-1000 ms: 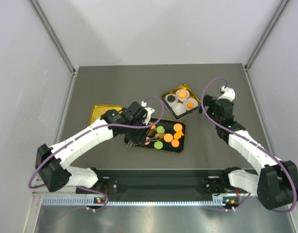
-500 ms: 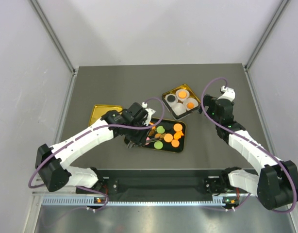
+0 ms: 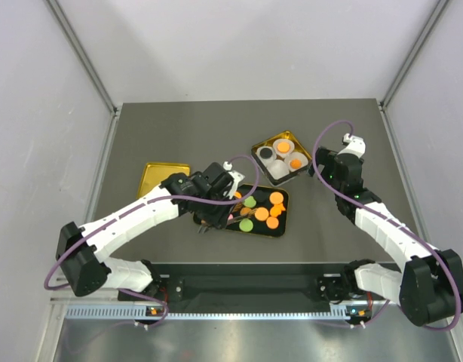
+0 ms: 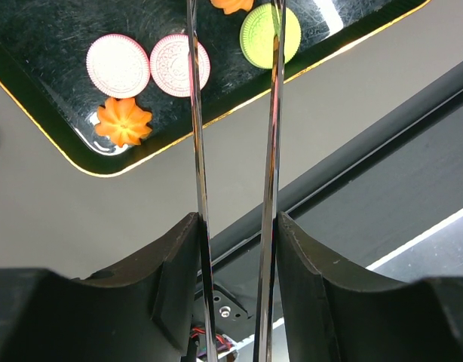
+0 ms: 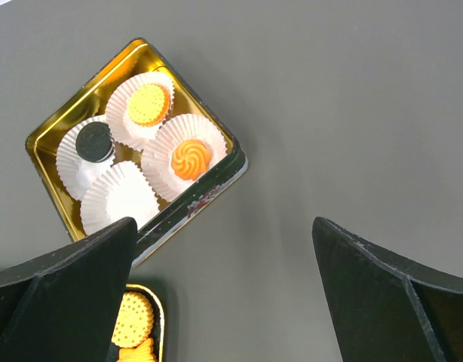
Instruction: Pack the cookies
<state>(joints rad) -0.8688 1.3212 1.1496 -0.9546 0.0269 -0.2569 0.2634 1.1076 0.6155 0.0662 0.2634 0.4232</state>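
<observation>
Gold lid (image 3: 164, 178) flat at the far left, set aside to leave the tin open. Next, left gripper (image 4: 235, 226) half closed on thin metal tongs (image 4: 197, 136), aimed at the cookies (image 4: 118, 65) in the black tray (image 4: 35, 38), likely for a gentle pick. Tong tips hidden. Further right, gold tin (image 5: 43, 143) with paper cups (image 5: 122, 192), three of four filled. Right gripper (image 5: 224, 226) wide open, empty, hanging beside it. Flat grey table (image 3: 179, 128) below, pale walls around.
</observation>
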